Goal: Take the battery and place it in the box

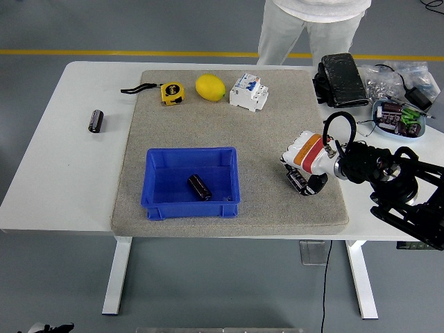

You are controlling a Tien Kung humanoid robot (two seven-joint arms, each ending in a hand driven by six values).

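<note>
One battery (297, 180) sits pinched in the right robot hand (305, 168), open mat (270, 139) separating it from the blue box (192, 182).

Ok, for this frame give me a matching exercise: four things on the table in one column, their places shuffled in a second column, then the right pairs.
Things:
1. lemon
2. tape measure
3. battery under the right hand
4. lone battery

Places:
A. bare white table, left of the mat
B. far edge of the mat, between tape measure and circuit breaker
C. right part of the mat, right of the blue box
D. far left corner of the mat

Pairs: 1-B, 2-D, 3-C, 4-A
</note>
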